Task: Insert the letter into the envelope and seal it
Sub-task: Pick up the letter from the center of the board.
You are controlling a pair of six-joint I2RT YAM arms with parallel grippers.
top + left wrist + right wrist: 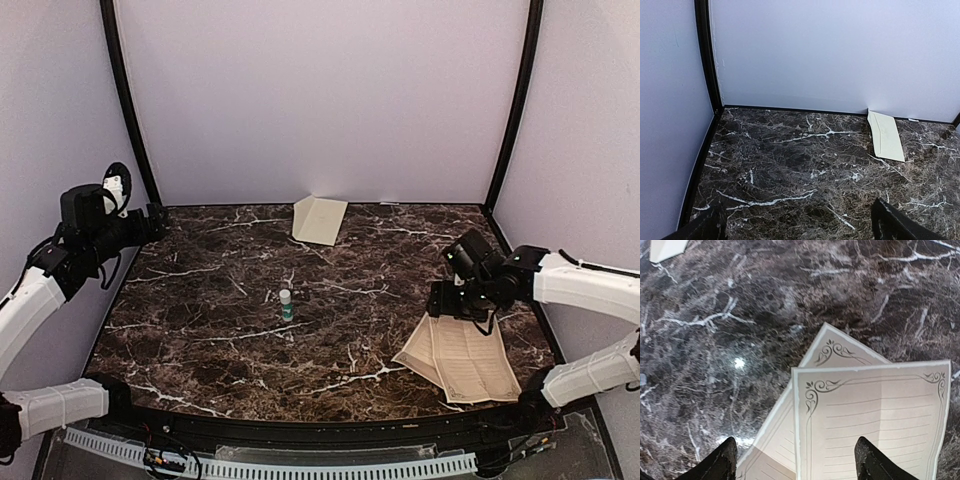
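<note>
At right front of dark marble table (200, 310): tan-beige creased printed letter (462, 358), right gripper (458, 300) over its far edge, jaws wide, empty. Plain cream paper envelope (319, 219) against back wall (320, 100). Far left edge: left gripper (155, 222), wide.

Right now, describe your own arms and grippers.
The left arm and right arm have smooth white tubular links with black joints and black wrist sections; thin black cables loop beside the wrists. The left gripper and right gripper each have two black, tapering fingers. No markings are visible.
</note>
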